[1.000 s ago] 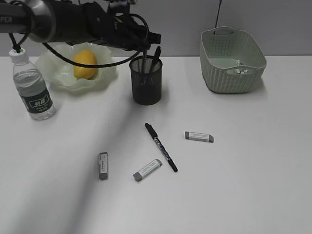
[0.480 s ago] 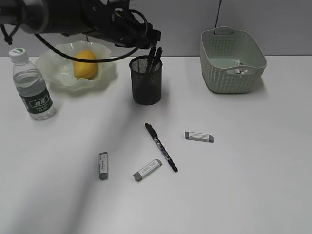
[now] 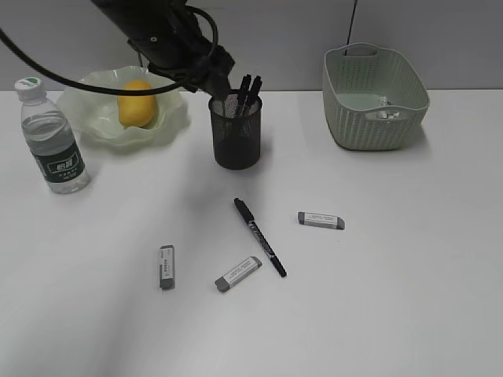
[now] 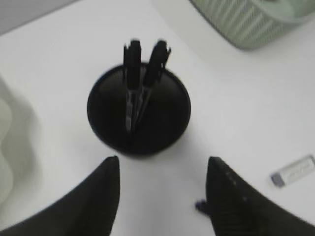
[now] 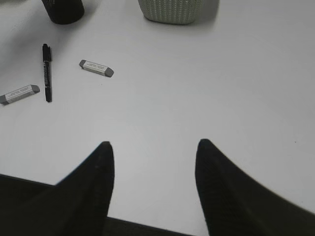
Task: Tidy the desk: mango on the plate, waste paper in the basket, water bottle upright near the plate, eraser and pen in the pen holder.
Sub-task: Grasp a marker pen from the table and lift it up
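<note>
The mango (image 3: 137,102) lies in the wavy-rimmed plate (image 3: 94,132) at the back left. The water bottle (image 3: 51,145) stands upright beside the plate. The black mesh pen holder (image 3: 236,137) holds two pens (image 3: 248,85); it also shows in the left wrist view (image 4: 138,118). Another pen (image 3: 259,236) lies on the desk (image 3: 393,275) with three erasers around it (image 3: 321,221), (image 3: 238,273), (image 3: 166,266). The waste paper (image 3: 385,112) lies in the basket (image 3: 376,126). My left gripper (image 4: 162,167) is open and empty, above and left of the holder. My right gripper (image 5: 153,150) is open and empty over the bare desk.
The right wrist view shows the loose pen (image 5: 47,71) and two erasers (image 5: 96,68), (image 5: 19,93) far to the left of the right gripper, with the basket's base (image 5: 170,10) at the top. The left arm (image 3: 157,31) hangs over the plate.
My left gripper has pulled back up and to the left from over the pen holder. A second pen now stands in the holder.
</note>
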